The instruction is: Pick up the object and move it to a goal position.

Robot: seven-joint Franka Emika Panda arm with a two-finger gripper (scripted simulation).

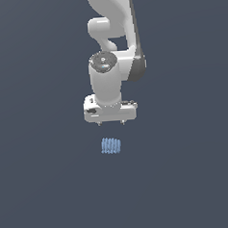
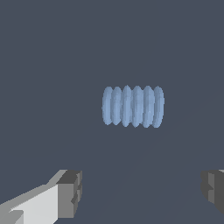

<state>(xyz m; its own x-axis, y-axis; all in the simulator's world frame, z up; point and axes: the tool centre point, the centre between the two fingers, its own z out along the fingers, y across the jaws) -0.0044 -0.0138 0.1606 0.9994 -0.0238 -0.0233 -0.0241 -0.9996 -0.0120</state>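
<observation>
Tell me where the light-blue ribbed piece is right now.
In the exterior view, the ribbed piece lies alone on the dark floor, just below the open claw and not touching it.

The light-blue ribbed object [image 2: 133, 106] lay on its side on the plain grey surface [image 2: 52, 65], six ridges showing. The gripper [image 2: 142, 190] had its fingers [image 2: 70, 192] spread wide, clear of the object; one finger was cut off at the frame edge, so its shape was unclear.

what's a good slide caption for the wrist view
Open end effector with fingers spread wide, the light-blue ribbed piece lying ungrasped beyond them.
</observation>
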